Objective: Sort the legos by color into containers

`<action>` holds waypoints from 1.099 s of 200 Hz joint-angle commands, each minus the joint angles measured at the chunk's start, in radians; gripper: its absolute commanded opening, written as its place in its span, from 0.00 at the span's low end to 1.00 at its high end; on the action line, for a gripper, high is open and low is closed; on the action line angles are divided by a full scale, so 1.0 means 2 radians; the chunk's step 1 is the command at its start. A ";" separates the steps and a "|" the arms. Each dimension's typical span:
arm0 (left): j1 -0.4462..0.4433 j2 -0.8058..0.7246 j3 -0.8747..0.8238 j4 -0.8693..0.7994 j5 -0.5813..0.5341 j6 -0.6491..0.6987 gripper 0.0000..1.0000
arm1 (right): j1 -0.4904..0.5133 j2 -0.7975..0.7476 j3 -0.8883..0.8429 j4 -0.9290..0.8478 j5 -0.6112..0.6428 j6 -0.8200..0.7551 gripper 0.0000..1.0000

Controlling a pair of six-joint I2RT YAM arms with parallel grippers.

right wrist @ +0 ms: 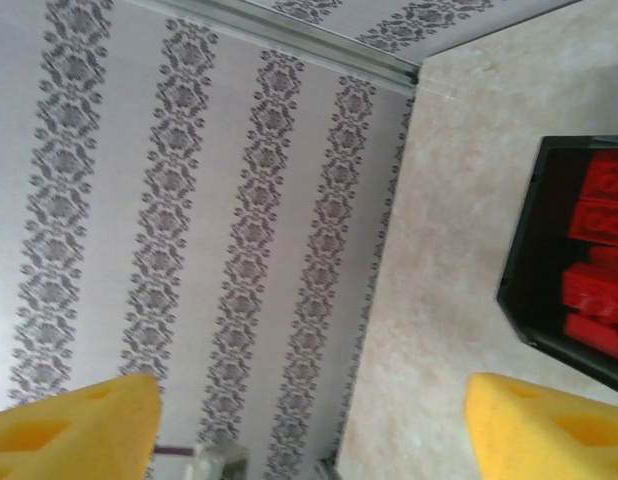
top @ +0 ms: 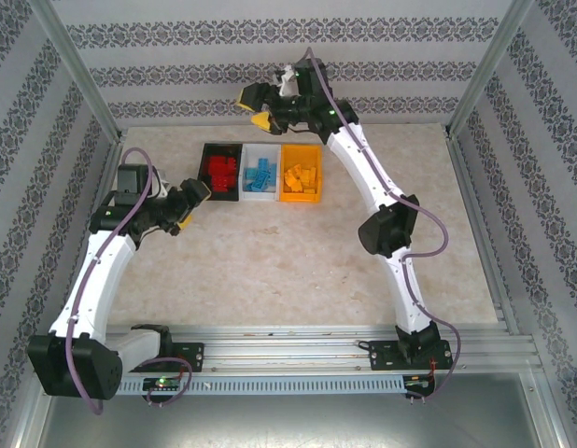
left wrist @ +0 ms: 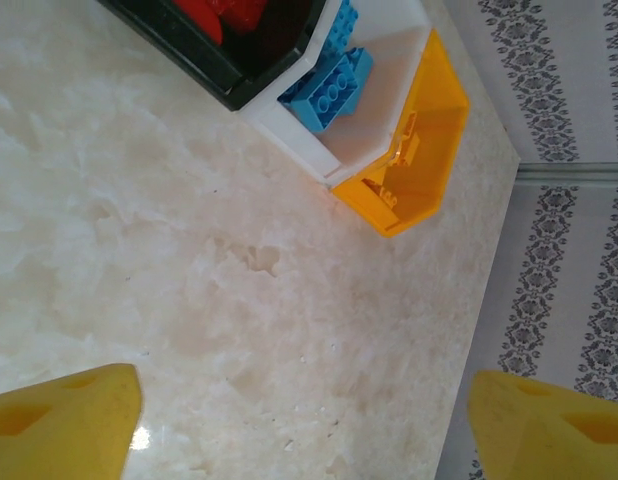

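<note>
Three containers stand in a row at the back of the table. The black bin point(top: 205, 168) holds red legos point(top: 221, 172), the white bin point(top: 260, 147) holds light blue legos point(top: 261, 174), and the orange bin point(top: 301, 197) holds orange-yellow legos point(top: 302, 177). My left gripper point(top: 197, 203) hovers just left of the black bin, open and empty. In its wrist view, the left gripper point(left wrist: 304, 430) looks across bare table to the black bin point(left wrist: 229, 85), blue legos point(left wrist: 329, 85) and orange bin point(left wrist: 419, 180). My right gripper point(top: 248, 108) is raised behind the bins, open and empty. The right gripper point(right wrist: 309, 430) faces the wall, with red legos point(right wrist: 599, 260) at the right.
Patterned walls point(top: 288, 70) and metal posts enclose the beige tabletop point(top: 288, 261) on three sides. The arms' mounting rail point(top: 288, 350) runs along the near edge. The right arm's elbow point(top: 389, 229) hangs over the table's right half.
</note>
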 commanded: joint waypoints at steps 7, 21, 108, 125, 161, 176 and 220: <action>0.004 0.011 0.025 0.008 0.000 0.003 1.00 | -0.015 -0.034 -0.007 -0.081 0.003 -0.082 0.98; 0.004 0.014 0.031 0.004 -0.005 0.006 1.00 | -0.021 -0.047 -0.008 -0.109 0.012 -0.109 0.98; 0.004 0.023 0.060 -0.044 -0.069 0.032 1.00 | -0.054 -0.203 -0.154 -0.211 0.125 -0.299 0.98; 0.002 0.027 0.070 -0.052 -0.073 0.046 1.00 | -0.067 -0.249 -0.218 -0.199 0.141 -0.319 0.98; -0.024 0.049 0.107 -0.076 -0.097 0.093 1.00 | -0.095 -0.357 -0.379 -0.139 0.169 -0.368 0.98; -0.054 0.066 0.132 -0.099 -0.132 0.120 1.00 | -0.104 -0.416 -0.458 -0.089 0.181 -0.393 0.98; -0.161 0.101 0.172 -0.124 -0.288 0.184 1.00 | -0.115 -0.577 -0.691 0.075 0.200 -0.487 0.98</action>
